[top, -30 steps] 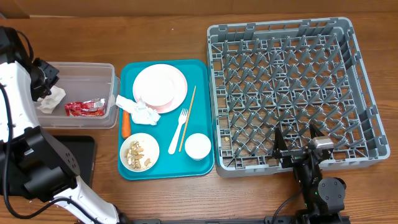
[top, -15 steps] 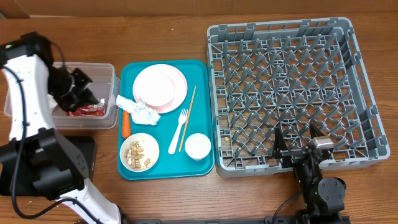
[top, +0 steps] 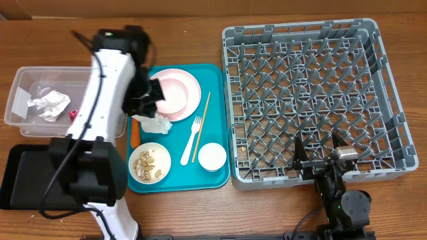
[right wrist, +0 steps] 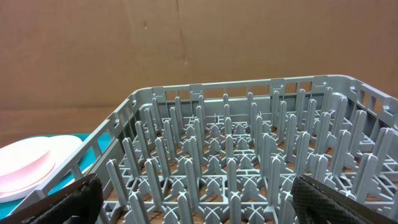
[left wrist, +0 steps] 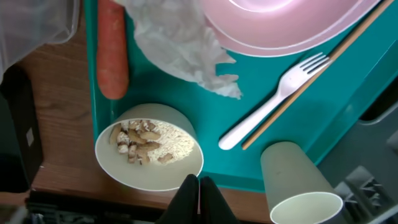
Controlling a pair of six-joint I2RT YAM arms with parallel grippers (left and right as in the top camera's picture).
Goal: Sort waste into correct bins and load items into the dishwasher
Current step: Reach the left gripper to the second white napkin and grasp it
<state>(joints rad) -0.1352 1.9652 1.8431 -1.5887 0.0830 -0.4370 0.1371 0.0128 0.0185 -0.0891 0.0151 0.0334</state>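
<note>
Wears a smooth white shell along the left arm (top: 113, 73), with black housings at the joints and a thin black cable (top: 93, 87) trailing beside. Ends in matte black tapered fingers (left wrist: 211, 205) on the left gripper (left wrist: 198, 196). Looks all black on the right arm (top: 347, 200), bar a small, possibly metal grey block (top: 345, 153) by the right gripper (top: 317, 148).

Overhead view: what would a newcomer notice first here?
The big grey dish rack on the right, bare of dishes. Then the teal tray in the middle, crowded with a pink plate, a bowl of scraps and a cup, with the left gripper shut above it.
</note>
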